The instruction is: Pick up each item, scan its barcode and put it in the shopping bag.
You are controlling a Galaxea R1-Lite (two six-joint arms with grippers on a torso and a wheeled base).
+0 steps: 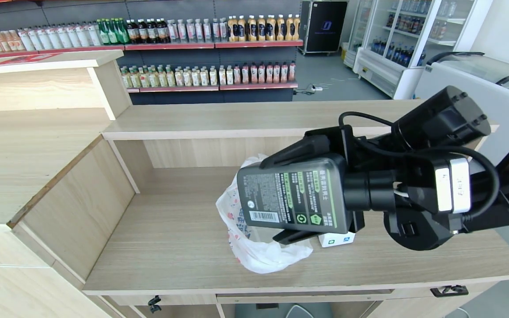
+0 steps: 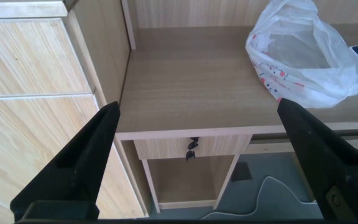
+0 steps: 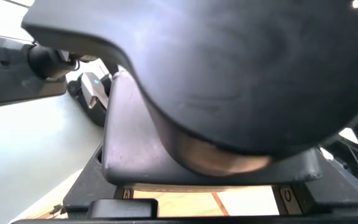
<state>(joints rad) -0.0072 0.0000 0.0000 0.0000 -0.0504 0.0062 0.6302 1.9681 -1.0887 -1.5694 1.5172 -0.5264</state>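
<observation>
You had the right gripper (image 1: 281,201) clamped on a dark grey bottle (image 1: 290,190) - one finger across its upper edge, the other under its lower edge. The bottle lay on its side in the air, cap end toward the wrist, label side turned up at the head camera. The barcode (image 1: 263,216) sat near the bottle's lower corner, at the base end, in plain sight. In the right wrist view the bottle's dark cap (image 3: 241,68) was right up against the lens.

The bottle hung above the shopping bag (image 1: 254,251), a white plastic bag with a red and blue print. The bag stood slumped on the lower wooden counter (image 1: 170,247), its mouth open upward. A small white box (image 1: 336,239) stood on the counter just beside the bag, on the robot's right, partly hidden by the gripper.

Your left gripper (image 2: 199,109) was wide open and held nothing - both black fingers (image 2: 79,168) were spread far apart. It hung off the front edge of the counter on the robot's left, well apart from the bag (image 2: 303,56). A drawer (image 2: 191,146) showed under the counter edge, a key (image 2: 192,149) in its lock.

Behind the counter, shelves of drink bottles (image 1: 148,31) ran along the back wall. A glass-door fridge (image 1: 396,39) stood at the far right.
</observation>
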